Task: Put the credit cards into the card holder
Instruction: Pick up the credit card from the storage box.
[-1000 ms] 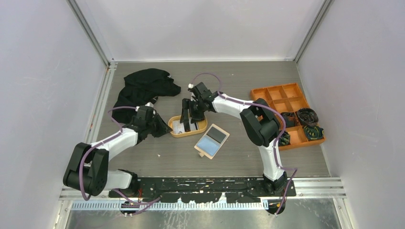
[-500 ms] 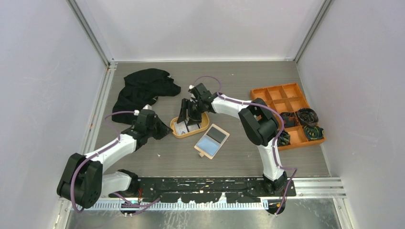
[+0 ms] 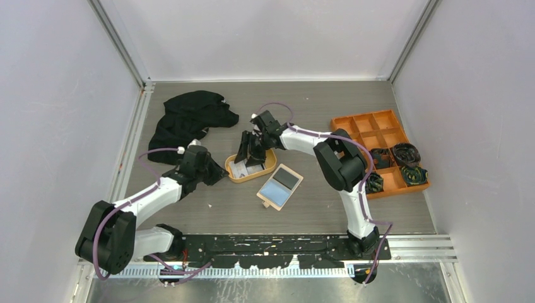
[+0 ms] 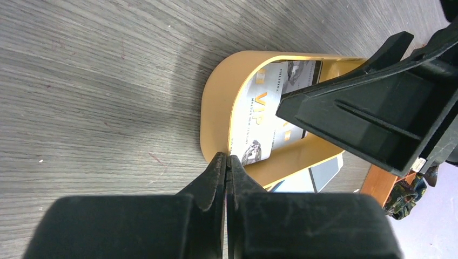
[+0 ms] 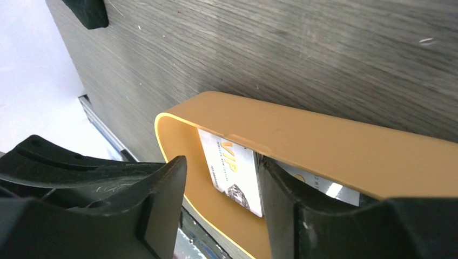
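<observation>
Left wrist view: my left gripper is pinched closed, tips against the smooth orange oval tray rim. My right gripper stands parted astride a thin, printed credit card inside. At centre overhead, the card holder lies open.

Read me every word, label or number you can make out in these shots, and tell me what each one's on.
"VIP": gold letters on a credit card lying in the orange oval tray.
Small print around it on that card: too blurred to read.
The card holder shows no text.
</observation>
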`<state>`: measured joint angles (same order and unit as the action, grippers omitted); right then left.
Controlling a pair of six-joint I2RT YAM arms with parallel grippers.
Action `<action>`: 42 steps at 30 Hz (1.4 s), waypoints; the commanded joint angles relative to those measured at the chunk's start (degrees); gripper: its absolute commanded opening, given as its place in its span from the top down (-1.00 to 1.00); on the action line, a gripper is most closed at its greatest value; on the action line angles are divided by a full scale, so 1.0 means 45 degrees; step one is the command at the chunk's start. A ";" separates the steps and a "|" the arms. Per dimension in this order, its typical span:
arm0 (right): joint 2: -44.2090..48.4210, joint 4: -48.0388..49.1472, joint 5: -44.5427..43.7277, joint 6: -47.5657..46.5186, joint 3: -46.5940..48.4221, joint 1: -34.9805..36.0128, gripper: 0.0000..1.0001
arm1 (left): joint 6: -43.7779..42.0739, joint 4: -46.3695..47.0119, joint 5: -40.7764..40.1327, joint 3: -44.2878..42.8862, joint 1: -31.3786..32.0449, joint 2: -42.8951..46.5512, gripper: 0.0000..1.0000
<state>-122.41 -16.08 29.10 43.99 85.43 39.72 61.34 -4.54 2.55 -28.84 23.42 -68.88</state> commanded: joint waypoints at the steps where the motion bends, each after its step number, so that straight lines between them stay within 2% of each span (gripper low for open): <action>1: 0.0184 0.1501 0.1624 0.1131 -0.0285 -0.0001 -0.09 | 0.0076 0.0356 -0.0294 -0.0036 0.0175 -0.0195 1.00; 14: 0.0720 0.3418 0.3267 0.2212 -0.0995 -0.0262 0.04 | -0.0131 0.0055 -0.0478 -0.0171 0.0187 -0.0074 1.00; 16: 0.0660 0.3249 0.3175 0.2078 -0.0996 -0.0262 0.05 | -0.0153 0.0062 -0.0472 -0.0199 0.0187 -0.0098 1.00; 19: 0.0536 0.2937 0.3103 0.1842 -0.0885 -0.0266 0.19 | -0.0199 0.0056 -0.0471 -0.0259 0.0189 -0.0166 1.00; 23: 0.0403 0.1371 0.2418 0.0644 -0.0377 -0.0198 0.20 | -0.0234 0.0087 -0.0458 -0.0312 0.0189 -0.0238 1.00; 34: 0.0095 0.1736 0.3830 0.0558 -0.0212 -0.0142 0.24 | -0.0301 0.0136 -0.0466 -0.0308 0.0186 -0.0344 1.00; 38: -0.0091 -0.0306 0.2590 -0.0937 0.0514 0.0053 0.16 | -0.0319 0.0175 -0.0469 -0.0296 0.0183 -0.0372 1.00; 42: -0.0356 -0.1042 0.1762 -0.1526 0.0879 0.0247 0.08 | -0.0333 0.0196 -0.0459 -0.0292 0.0186 -0.0357 1.00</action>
<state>-123.42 -15.51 40.25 41.93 86.06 39.88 61.06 -3.92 1.74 -29.12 23.90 -69.56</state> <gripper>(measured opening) 0.446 0.005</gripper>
